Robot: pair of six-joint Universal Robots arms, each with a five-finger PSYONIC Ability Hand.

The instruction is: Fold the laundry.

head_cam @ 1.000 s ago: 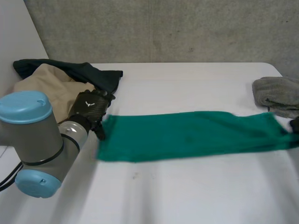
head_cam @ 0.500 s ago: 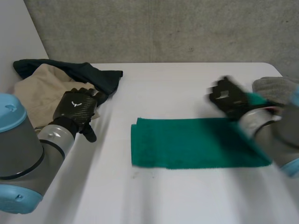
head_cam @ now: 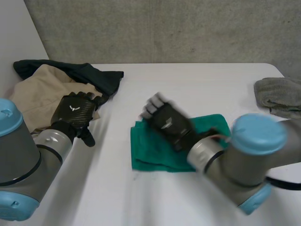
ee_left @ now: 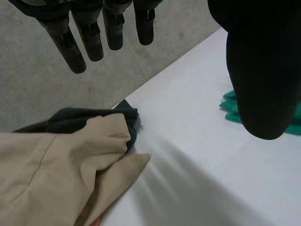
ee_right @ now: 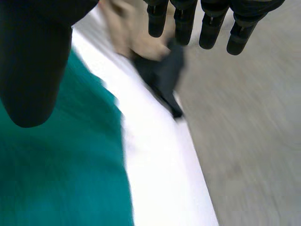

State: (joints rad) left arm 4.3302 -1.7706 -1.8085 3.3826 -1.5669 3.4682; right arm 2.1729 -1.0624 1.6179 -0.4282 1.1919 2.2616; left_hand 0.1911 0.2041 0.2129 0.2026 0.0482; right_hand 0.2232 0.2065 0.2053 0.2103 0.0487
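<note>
A green cloth point(head_cam: 149, 151) lies folded in the middle of the white table point(head_cam: 188, 80). My right hand point(head_cam: 169, 123) hovers over its left part, open, fingers straight and pointing toward the far left. The right wrist view has the green cloth point(ee_right: 61, 179) lying flat under that hand point(ee_right: 33, 61), with nothing between thumb and fingers. My left hand point(head_cam: 75, 110) is open above the table, left of the cloth, by the beige garment point(head_cam: 37, 92). Its wrist view shows straight fingers point(ee_left: 89, 33) holding nothing, and the cloth's near edge point(ee_left: 229, 106) beside the thumb.
The beige garment point(ee_left: 56, 169) lies heaped at the table's far left with a dark garment point(head_cam: 89, 73) on its far side. A grey cloth point(head_cam: 280, 96) lies crumpled at the right edge. Bare table shows in front of and behind the green cloth.
The right hand swept leftward with the cloth's right end, laid it over the left part, and opened. The cloth went from a long strip to a short fold. The left hand stayed open and moved only a little.
</note>
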